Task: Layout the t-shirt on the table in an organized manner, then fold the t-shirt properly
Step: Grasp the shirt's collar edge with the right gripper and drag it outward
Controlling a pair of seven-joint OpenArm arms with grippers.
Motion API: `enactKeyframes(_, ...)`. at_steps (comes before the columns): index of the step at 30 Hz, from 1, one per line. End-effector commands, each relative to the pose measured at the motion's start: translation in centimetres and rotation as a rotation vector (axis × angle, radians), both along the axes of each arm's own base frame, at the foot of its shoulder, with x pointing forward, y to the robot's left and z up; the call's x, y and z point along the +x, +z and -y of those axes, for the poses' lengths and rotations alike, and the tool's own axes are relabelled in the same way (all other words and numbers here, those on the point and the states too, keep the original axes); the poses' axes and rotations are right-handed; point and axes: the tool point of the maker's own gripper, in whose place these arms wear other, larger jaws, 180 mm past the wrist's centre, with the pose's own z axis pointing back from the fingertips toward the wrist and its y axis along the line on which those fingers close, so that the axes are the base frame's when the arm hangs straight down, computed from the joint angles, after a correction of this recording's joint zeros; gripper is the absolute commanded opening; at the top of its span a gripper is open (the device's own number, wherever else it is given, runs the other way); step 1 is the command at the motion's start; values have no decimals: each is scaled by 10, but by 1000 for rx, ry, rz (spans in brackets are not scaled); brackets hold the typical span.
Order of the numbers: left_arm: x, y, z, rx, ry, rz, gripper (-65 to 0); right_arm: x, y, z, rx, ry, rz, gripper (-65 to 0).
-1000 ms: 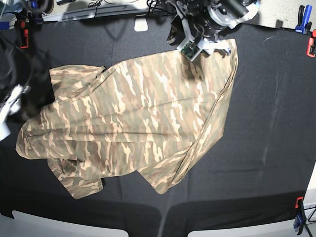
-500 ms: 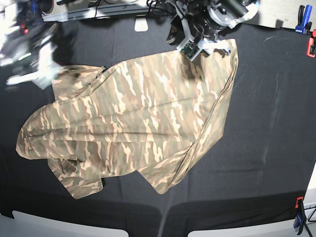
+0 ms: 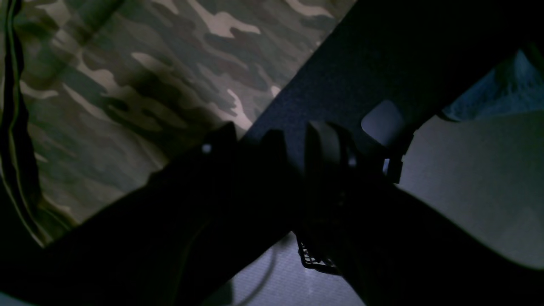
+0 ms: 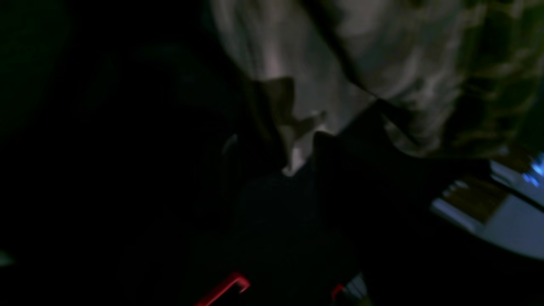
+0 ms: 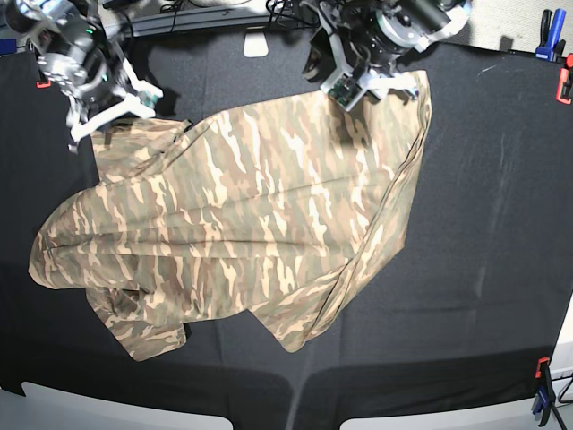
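The camouflage t-shirt (image 5: 242, 215) lies spread and rumpled across the black-clothed table (image 5: 483, 206), with a bunched fold at its near left corner. My left gripper (image 5: 315, 61) hovers at the far edge, just beyond the shirt's far right corner. In the left wrist view its dark fingers (image 3: 323, 144) stand part open over bare table, with the shirt (image 3: 127, 85) beside them and nothing held. My right gripper (image 5: 112, 112) is at the shirt's far left corner. The blurred, dark right wrist view shows cloth (image 4: 297, 148) between its fingers, and the grip is unclear.
Orange and blue clamps (image 5: 564, 81) hold the cloth at the table's edges. A small white block (image 5: 256, 43) sits at the far edge, and cables lie behind it. Another clamp (image 5: 542, 385) is at the near right corner.
My right arm has swung from the table's left edge up to the shirt's far left corner. The left arm and the shirt have not moved.
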Motion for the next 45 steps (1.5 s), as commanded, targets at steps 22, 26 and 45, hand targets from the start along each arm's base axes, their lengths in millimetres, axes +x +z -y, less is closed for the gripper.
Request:
enactKeyframes(22,2,8,3,-24,-2,25,-402,-25,-33,13,-6,81,-192,-349)
enactKeyframes(26,2,8,3,-24,-2,25,-402,-19,-31,14,-5,67,-163,-382)
enactKeyframes(45,2,8,3,-24,-2,25,-402,-2,-1,42,-104,-128,49,-650)
